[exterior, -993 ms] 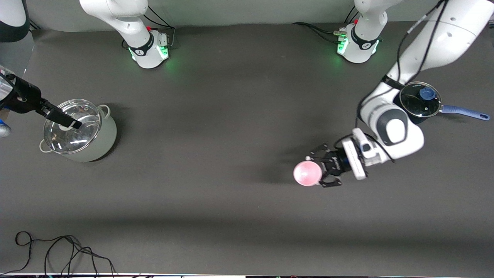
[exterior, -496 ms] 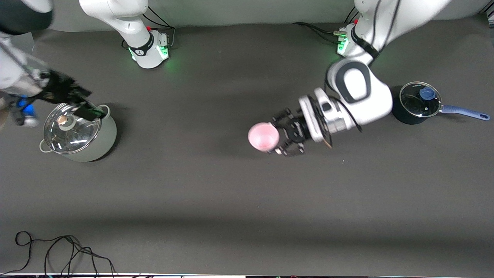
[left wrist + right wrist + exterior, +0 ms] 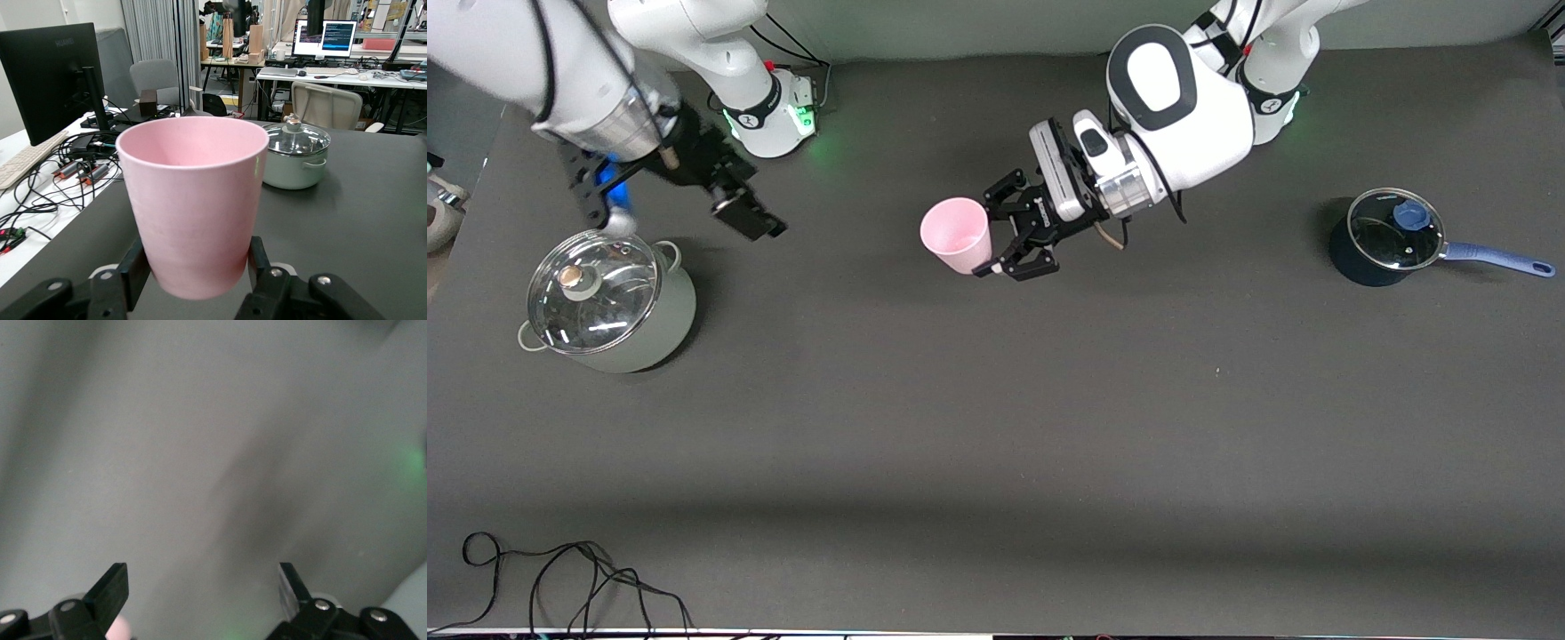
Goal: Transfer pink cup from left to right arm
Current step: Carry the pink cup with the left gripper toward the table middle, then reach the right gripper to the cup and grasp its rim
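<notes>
I have the pink cup [image 3: 957, 235] up in the air in the left gripper [image 3: 1009, 229], over the middle of the table at the robots' side, between the two bases. The skeletal fingers [image 3: 131, 272] are closed around the cup's lower body — one linkage on each side, both pressed against the wall. From the left wrist view the cup [image 3: 193, 210] stands upright in the grip, its long axis vertical and its open mouth facing up. In the front view the rim shows wide and the narrower base sits lower, away from the camera.

The right gripper [image 3: 738, 209] hangs over the table near the right arm's base, above and just beside the pale green pot [image 3: 609, 302] with its glass lid [image 3: 591, 289]. Its flat fingers [image 3: 110, 590] are spread wide apart with nothing between them — only bare table below. A dark blue saucepan [image 3: 1392, 236] with a lid sits at the left arm's end of the table, well apart from the cup.
</notes>
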{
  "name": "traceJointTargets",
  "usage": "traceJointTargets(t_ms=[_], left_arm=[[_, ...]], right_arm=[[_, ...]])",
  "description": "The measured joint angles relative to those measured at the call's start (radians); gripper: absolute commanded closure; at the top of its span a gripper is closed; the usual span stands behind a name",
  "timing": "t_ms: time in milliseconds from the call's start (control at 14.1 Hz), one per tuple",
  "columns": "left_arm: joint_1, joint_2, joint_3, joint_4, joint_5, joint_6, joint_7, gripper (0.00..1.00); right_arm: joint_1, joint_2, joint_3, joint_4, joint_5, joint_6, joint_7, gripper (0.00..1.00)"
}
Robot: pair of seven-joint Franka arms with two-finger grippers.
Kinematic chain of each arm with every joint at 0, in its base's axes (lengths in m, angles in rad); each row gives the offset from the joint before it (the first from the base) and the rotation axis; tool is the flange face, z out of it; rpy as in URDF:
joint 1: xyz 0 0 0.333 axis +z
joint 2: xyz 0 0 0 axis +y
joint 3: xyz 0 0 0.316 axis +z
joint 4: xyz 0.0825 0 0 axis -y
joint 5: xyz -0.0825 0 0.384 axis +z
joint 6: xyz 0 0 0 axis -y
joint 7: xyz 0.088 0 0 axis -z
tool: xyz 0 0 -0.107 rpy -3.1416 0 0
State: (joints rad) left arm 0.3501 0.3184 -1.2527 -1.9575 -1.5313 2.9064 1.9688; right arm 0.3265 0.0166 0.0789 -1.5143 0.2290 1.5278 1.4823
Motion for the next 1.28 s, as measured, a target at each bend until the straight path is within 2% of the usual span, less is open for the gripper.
traceJointTargets(t_ms=[425, 1063, 1134, 1276], left_arm=[[0.003, 0.0, 0.0, 0.003, 0.0, 0.002, -0.019, 0.59], [0.002, 0.0, 0.0, 0.003, 0.0, 0.011, -0.026, 0.59], [0.002, 0.0, 0.0, 0.003, 0.0, 0.011, -0.026, 0.59], [0.002, 0.0, 0.0, 0.004, 0.0, 0.011, -0.026, 0.59]], right_arm=[[0.162, 0.077, 0.001, 0.104, 0.038, 0.001, 0.232, 0.01], [0.254, 0.266, 0.001, 0.224, 0.038, 0.089, 0.419, 0.01], [0.254, 0.273, 0.0, 0.229, 0.038, 0.097, 0.421, 0.04], [0.254, 0.279, -0.003, 0.236, 0.038, 0.101, 0.421, 0.4]])
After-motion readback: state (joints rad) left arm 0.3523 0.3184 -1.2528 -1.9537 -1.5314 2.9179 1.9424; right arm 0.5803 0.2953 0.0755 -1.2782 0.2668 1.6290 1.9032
